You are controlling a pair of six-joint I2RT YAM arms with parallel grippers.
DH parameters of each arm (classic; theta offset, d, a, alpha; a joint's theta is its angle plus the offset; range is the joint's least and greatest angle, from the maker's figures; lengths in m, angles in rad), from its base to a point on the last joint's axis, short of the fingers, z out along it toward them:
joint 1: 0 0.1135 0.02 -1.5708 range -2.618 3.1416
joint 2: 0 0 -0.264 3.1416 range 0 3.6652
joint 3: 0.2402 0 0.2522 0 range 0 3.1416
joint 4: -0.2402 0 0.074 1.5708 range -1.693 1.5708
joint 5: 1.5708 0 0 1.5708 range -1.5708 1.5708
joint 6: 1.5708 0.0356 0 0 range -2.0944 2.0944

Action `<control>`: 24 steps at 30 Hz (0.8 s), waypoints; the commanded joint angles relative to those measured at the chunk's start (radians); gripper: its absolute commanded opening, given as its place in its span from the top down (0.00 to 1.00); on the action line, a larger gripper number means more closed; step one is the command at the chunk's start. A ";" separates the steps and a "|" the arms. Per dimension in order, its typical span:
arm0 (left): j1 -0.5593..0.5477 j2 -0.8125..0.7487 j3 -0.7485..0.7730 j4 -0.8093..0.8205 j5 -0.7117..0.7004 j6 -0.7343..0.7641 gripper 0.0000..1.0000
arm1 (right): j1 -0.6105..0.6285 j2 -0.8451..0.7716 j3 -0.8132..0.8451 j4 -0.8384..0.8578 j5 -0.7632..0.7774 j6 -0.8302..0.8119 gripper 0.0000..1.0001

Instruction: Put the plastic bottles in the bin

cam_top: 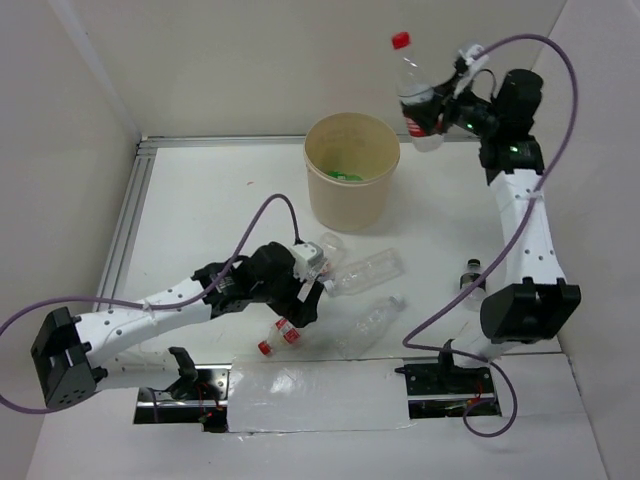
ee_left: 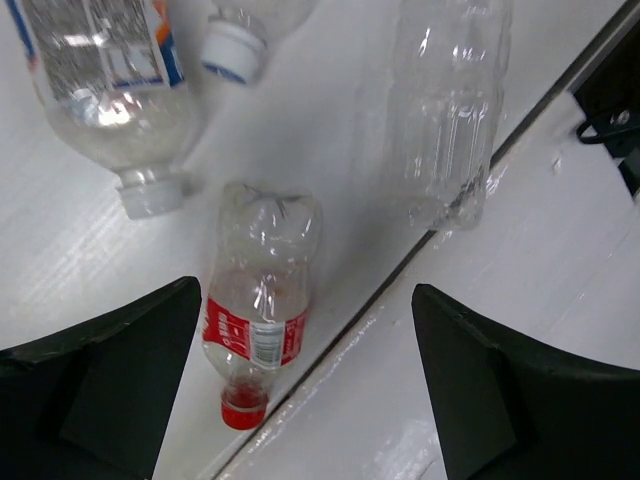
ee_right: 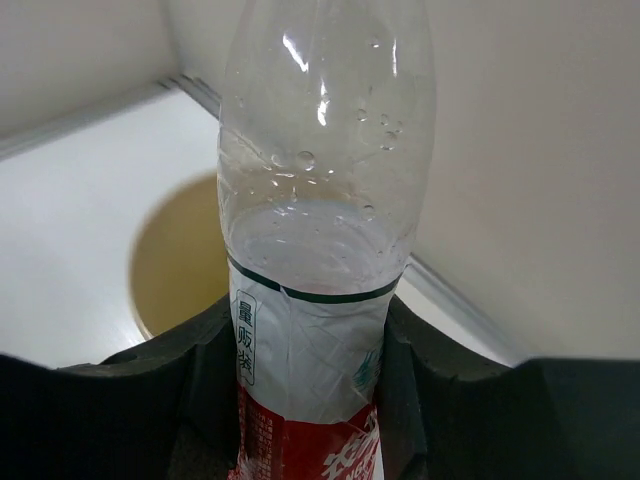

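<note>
Aloft, right jaws clamp a red-capped bottle point(ee_right: 325, 250) upright, Chinese print on its label; left jaws gape over a red-labelled bottle point(ee_left: 258, 300), cap towards them.

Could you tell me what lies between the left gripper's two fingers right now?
The left wrist view shows a small red-capped bottle lying on the table between the open fingers of the left gripper, close to one.

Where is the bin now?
In the top view, the bin stands far centre on the table, left of the bottle in the right gripper.
</note>
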 commanded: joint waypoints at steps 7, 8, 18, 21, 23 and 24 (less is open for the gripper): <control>-0.120 0.128 -0.060 -0.031 -0.131 -0.155 0.00 | 0.315 0.260 0.090 0.301 0.015 0.070 0.80; -0.120 0.159 -0.060 -0.031 -0.142 -0.164 0.00 | 0.335 0.286 0.109 0.301 0.015 0.070 0.76; -0.206 0.257 -0.103 -0.040 -0.234 -0.247 0.07 | 0.279 0.285 0.084 0.217 0.006 0.122 0.02; -0.217 0.295 -0.112 -0.040 -0.245 -0.247 0.13 | 0.227 0.204 0.023 0.204 -0.029 0.153 0.00; -0.226 0.320 -0.112 -0.040 -0.254 -0.235 0.24 | 0.198 0.126 -0.021 0.169 -0.072 0.162 0.00; -0.226 0.331 -0.103 -0.040 -0.254 -0.224 0.35 | 0.175 0.100 -0.076 0.155 -0.083 0.162 0.00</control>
